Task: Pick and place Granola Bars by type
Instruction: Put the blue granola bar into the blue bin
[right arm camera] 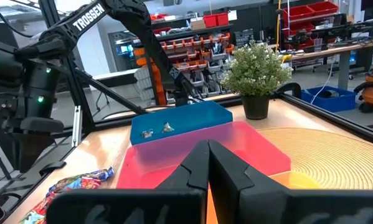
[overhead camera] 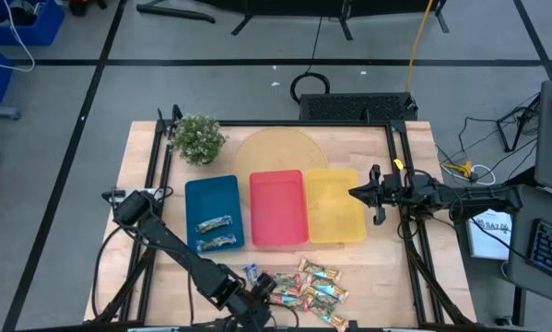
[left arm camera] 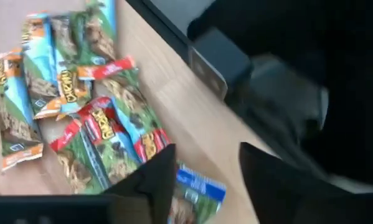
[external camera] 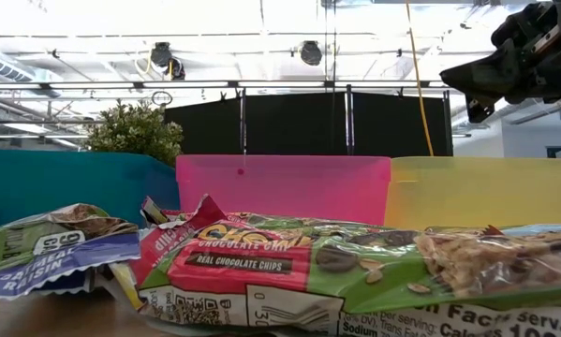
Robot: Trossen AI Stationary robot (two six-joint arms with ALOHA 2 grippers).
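Your left gripper (left arm camera: 202,177) is hovering, jaws apart, over a blue bar (left arm camera: 198,186) at the pile's (overhead camera: 310,285) nine o'clock; your right gripper (right arm camera: 209,163) is waiting, jaws together, over the yellow tray (overhead camera: 335,205).

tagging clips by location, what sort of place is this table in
Probably a robotics lab or workshop: shelving with red parts bins stands behind the table, cables trail over a taped floor, and the dark arm beside the blue tray is labelled Trossen.
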